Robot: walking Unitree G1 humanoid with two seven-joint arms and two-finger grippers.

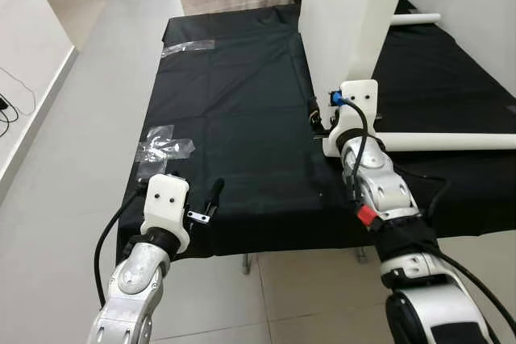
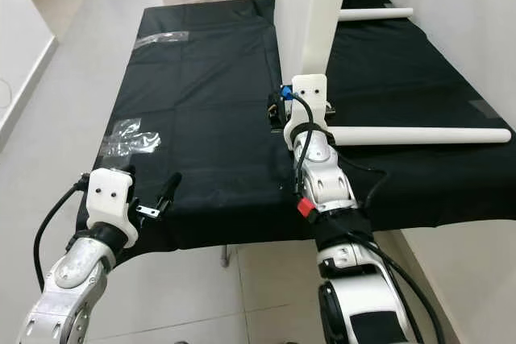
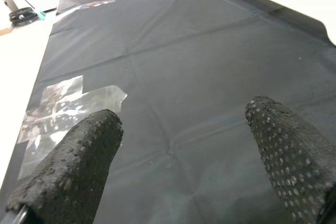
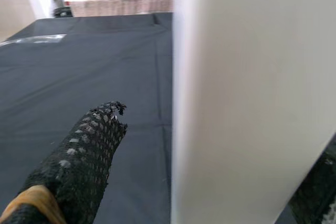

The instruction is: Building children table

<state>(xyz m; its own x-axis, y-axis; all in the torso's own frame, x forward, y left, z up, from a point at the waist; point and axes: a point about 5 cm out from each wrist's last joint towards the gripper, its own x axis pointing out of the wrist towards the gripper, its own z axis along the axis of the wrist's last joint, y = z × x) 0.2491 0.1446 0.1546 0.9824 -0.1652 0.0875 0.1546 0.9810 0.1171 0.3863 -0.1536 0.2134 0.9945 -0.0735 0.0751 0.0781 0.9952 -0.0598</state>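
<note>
A tall white panel (image 1: 347, 14) stands upright on the black-covered table (image 1: 242, 102), right of the middle. My right gripper (image 1: 318, 118) is at the panel's lower near corner. In the right wrist view the panel (image 4: 247, 93) passes between the two fingers, with a strip of cloth visible between one finger (image 4: 100, 135) and the panel face, so this gripper is open around it. A long white round leg (image 1: 451, 141) lies on the cloth to the right, and a second leg (image 1: 415, 18) lies farther back. My left gripper (image 1: 211, 199) hovers open over the front left edge, holding nothing.
Patches of clear tape (image 1: 165, 147) stick to the cloth near the left gripper, and another strip (image 1: 187, 47) lies at the far left. Grey floor runs along the table's left side and front. A white wall (image 1: 484, 6) stands close on the right.
</note>
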